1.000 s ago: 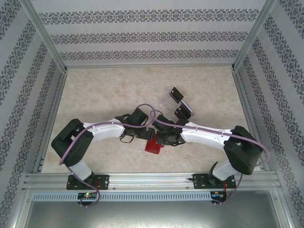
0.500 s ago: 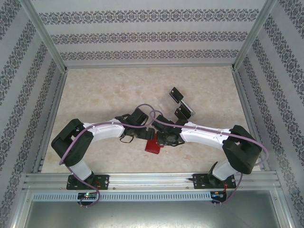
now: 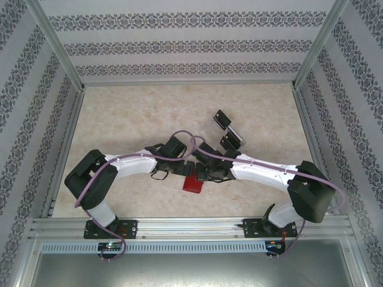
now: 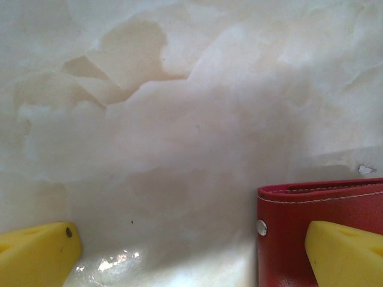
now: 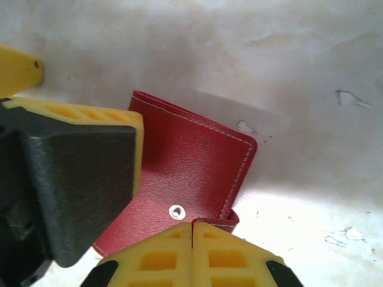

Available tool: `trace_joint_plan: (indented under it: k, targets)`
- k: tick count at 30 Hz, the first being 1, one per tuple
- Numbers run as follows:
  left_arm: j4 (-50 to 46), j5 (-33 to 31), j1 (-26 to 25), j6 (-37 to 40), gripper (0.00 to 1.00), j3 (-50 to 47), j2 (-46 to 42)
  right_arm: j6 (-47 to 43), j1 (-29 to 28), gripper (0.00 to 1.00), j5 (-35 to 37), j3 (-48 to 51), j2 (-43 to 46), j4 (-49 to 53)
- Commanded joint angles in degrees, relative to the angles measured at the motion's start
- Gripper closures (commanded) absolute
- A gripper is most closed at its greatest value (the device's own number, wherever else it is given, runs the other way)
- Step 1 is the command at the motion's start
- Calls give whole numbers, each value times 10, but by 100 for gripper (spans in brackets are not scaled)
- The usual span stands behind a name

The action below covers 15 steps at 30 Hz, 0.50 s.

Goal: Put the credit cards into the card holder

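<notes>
Right wrist view: right gripper (image 5: 191, 230) pressing pads together, seemingly pinching snap tab (image 5: 226, 222) of card holder (image 5: 191, 161), which is lying flat on table (image 5: 311, 72). Left gripper (image 4: 191, 257) hanging wide, one finger (image 4: 344, 254) overlapping holder's corner. Credit cards (image 3: 222, 118) sitting well apart, at clear rack (image 3: 210, 127). Risks: thin tab slipping free when pulled; holder sliding instead of opening; crowded fingers colliding.
</notes>
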State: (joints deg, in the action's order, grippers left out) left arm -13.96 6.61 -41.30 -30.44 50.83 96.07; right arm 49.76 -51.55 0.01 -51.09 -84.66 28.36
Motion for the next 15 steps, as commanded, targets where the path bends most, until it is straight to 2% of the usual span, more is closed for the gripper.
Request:
trace_joint_plan:
  k: [1, 15]
  targets:
    - [24, -4, 0, -4, 0, -28, 37, 13, -5, 100, -18, -1, -17, -36]
    - [29, -1, 0, -7, 0, -33, 35, 32, -4, 100, -25, 23, -73, -80]
